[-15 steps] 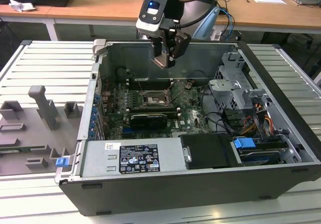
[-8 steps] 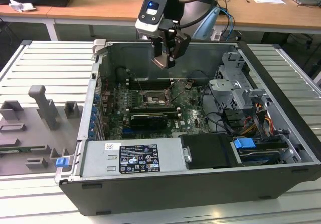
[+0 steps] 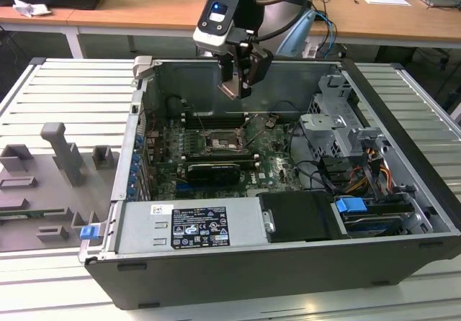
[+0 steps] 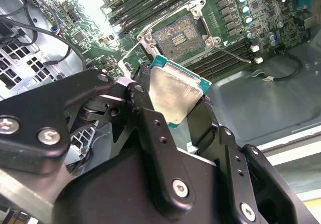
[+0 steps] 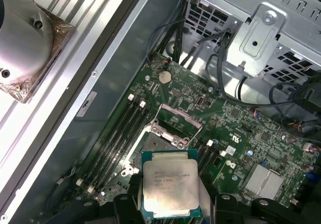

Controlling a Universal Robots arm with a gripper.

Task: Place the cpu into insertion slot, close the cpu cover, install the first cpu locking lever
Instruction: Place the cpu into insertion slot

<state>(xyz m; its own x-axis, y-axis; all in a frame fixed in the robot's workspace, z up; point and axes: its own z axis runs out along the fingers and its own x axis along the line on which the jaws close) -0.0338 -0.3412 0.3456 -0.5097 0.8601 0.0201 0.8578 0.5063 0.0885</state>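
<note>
My gripper (image 3: 235,85) hangs above the open computer case, shut on the cpu (image 3: 232,89). In both wrist views the cpu (image 4: 175,94) (image 5: 170,184) shows as a flat square chip with a dull silver top and teal edge, pinched between the black fingers (image 4: 145,108). The insertion slot (image 3: 220,143) (image 4: 180,35) (image 5: 159,142) lies bare on the green motherboard below, a clear gap under the chip. The cpu cover (image 5: 177,120) stands swung up at the slot's edge toward the drive cage. Thin wire levers (image 4: 131,49) stick out beside the slot.
The case's metal walls (image 3: 238,65) ring the motherboard. A power supply (image 3: 191,224) sits at the near side, and a drive cage with cables (image 3: 335,130) at the exterior view's right. Memory sticks (image 5: 118,133) flank the slot. A grey fixture (image 3: 65,155) lies outside, at the exterior view's left.
</note>
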